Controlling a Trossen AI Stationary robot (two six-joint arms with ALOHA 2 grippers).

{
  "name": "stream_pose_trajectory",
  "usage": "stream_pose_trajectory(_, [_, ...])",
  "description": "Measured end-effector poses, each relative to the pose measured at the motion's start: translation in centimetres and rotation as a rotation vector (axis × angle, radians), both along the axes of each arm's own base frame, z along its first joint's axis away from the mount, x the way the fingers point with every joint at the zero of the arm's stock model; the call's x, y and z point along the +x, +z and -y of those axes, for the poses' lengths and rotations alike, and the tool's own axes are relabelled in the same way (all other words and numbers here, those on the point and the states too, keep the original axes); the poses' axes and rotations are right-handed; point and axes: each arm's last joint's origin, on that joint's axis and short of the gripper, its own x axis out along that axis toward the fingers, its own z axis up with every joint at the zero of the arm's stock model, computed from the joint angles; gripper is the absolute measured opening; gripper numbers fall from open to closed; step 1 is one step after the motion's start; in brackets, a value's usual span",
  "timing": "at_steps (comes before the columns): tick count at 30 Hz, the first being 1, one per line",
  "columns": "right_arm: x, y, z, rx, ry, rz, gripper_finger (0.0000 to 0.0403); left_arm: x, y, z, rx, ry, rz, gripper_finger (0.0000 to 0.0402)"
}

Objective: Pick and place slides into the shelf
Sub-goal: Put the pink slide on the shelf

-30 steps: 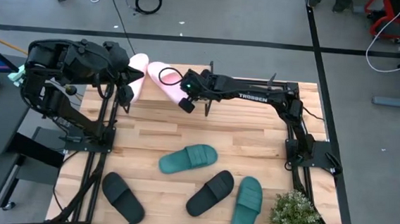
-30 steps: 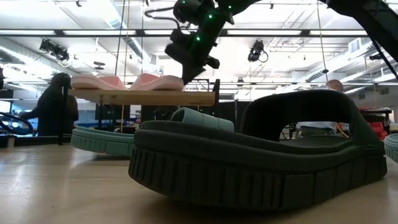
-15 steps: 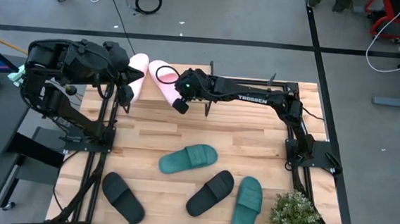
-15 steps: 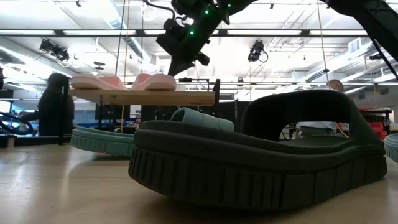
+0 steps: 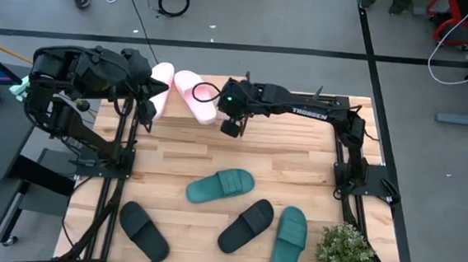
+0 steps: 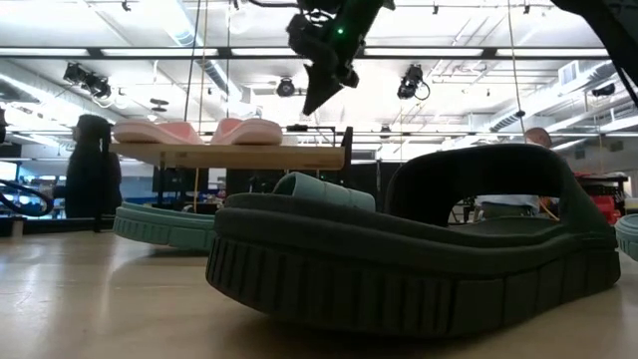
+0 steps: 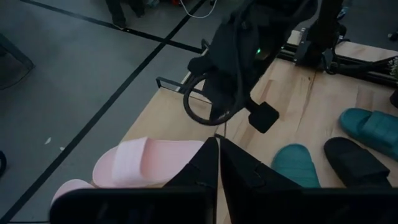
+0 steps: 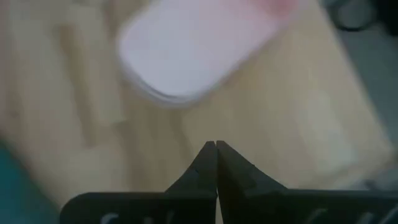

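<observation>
Right gripper hangs with fingers pressed together, grasping nothing, above the shelf beside a pink slide. Both pink slides sit on the shelf; teal and black slides lie on the table. Left gripper is clenched, parked at the shelf's left end.

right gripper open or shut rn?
Shut, holding nothing. In the right wrist view the right gripper has its two dark fingers pressed tip to tip, hanging above the light wooden shelf beside a pale pink foam slide.
</observation>
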Motion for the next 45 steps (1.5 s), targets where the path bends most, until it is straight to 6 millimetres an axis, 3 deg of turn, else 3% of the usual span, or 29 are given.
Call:
stream_pose_trajectory(8, [1.0, -2.6, 1.2, 0.035, -0.037, -0.040, 0.0000, 0.0, 0.0, 0.0, 0.000, -0.001, 0.000, 0.0017])
stream_pose_trajectory(18, [1.7, -2.2, 1.3, 0.017, -0.033, 0.040, 0.0000, 0.0, 0.0, 0.0, 0.001, -0.001, -0.001, 0.0023])
stream_pose_trajectory(30, [2.9, -4.3, 1.5, 0.031, -0.036, 0.026, 0.0000, 0.0, 0.0, 0.0, -0.005, -0.010, -0.001, 0.0015])
stream_pose_trajectory(39, [3.8, -3.5, 1.6, 0.025, -0.011, 0.149, 0.0000, 0.0, 0.0, 0.0, -0.005, -0.011, -0.002, 0.0023])
stream_pose_trajectory(45, [5.4, -3.9, 2.0, 0.017, 0.026, 0.280, 0.0000, 0.0, 0.0, 0.0, 0.001, -0.015, -0.005, 0.0015])
